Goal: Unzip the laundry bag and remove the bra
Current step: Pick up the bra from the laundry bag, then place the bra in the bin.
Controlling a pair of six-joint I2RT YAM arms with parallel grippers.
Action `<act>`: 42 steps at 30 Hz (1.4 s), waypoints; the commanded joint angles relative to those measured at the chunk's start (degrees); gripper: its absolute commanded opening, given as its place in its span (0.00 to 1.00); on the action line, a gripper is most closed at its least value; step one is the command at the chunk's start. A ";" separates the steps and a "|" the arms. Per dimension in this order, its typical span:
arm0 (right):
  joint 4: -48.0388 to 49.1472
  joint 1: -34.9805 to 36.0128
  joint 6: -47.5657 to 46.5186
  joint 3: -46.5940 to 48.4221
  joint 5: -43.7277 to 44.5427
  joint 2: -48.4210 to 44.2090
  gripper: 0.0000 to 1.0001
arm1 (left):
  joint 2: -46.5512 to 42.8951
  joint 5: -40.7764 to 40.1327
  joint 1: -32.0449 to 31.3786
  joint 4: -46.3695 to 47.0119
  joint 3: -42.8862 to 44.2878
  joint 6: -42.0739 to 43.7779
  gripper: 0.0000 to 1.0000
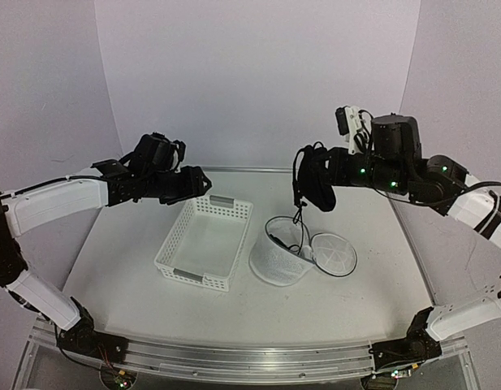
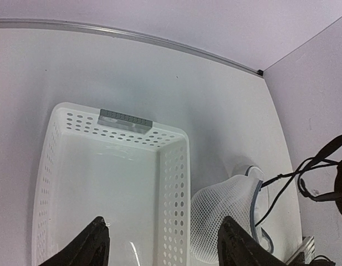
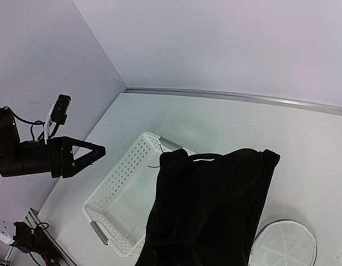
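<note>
Top external view: the right hand [image 1: 330, 169] is clamped shut on the bra [image 1: 317, 188], which hangs as a black bundle just below its fingers and hides them. A thin strap [image 1: 299, 218] trails straight down from the bundle to the open mouth of the laundry bag [image 1: 278, 258]. The bag stands upright on the table [image 1: 128, 268] directly under this hand, its round flap [image 1: 334, 252] folded out flat beside it.

The garment is nearly out, so the step in hand looks like clearing that last strap. It would be best done by raising the hand straight up until the strap hangs free of the wire rim, and only then carrying sideways. If the strap snags, the light mesh bag will probably be dragged along.

The left hand [image 2: 162, 244] has its fingers well apart and holds nothing. It hovers over the white basket [image 2: 104, 183], with the bag lower and off to its right. From there it could come down to pin the bag if it starts to lift.
</note>
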 commanded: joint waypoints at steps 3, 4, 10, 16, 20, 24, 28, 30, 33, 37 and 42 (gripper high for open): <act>1.81 0.23 -4.21 7.63 1.97 -0.89 0.00 | -4.42 -4.22 0.30 -1.26 -1.03 2.31 0.68; 1.81 0.28 -4.85 8.80 2.23 -0.68 0.00 | -4.69 -4.26 0.30 -1.40 -1.33 2.36 0.68; 1.76 0.28 -7.59 14.51 2.29 0.49 0.00 | -5.96 -4.63 0.29 -1.63 -2.81 2.67 0.68; 2.60 0.26 -9.97 19.13 1.30 1.38 0.00 | -6.91 -4.87 0.30 -1.62 -3.97 2.54 0.68; 4.61 0.27 -11.37 21.32 0.14 1.49 0.00 | -7.82 -5.50 0.30 -1.65 -4.65 2.80 0.68; 4.92 0.33 -12.44 25.01 -1.22 2.71 0.00 | -8.74 -5.84 0.30 -1.70 -5.06 2.90 0.68; 5.92 0.28 -12.21 27.50 -4.05 4.51 0.00 | -9.83 -6.36 0.30 -1.77 -5.59 3.18 0.68; 6.40 0.24 -11.78 28.53 -5.56 5.72 0.00 | -10.61 -6.90 0.30 -1.89 -5.91 3.47 0.69; 6.68 0.32 -11.13 30.30 -7.65 7.95 0.00 | -11.73 -7.77 0.30 -2.50 -6.33 4.31 0.69; 8.49 0.55 -10.16 30.73 -10.51 10.35 0.00 | -13.45 -9.11 0.30 -3.99 -6.32 5.69 0.69; 9.85 1.50 -9.29 31.52 -13.34 13.85 0.00 | -17.03 -11.86 0.30 -6.23 -5.68 7.72 0.69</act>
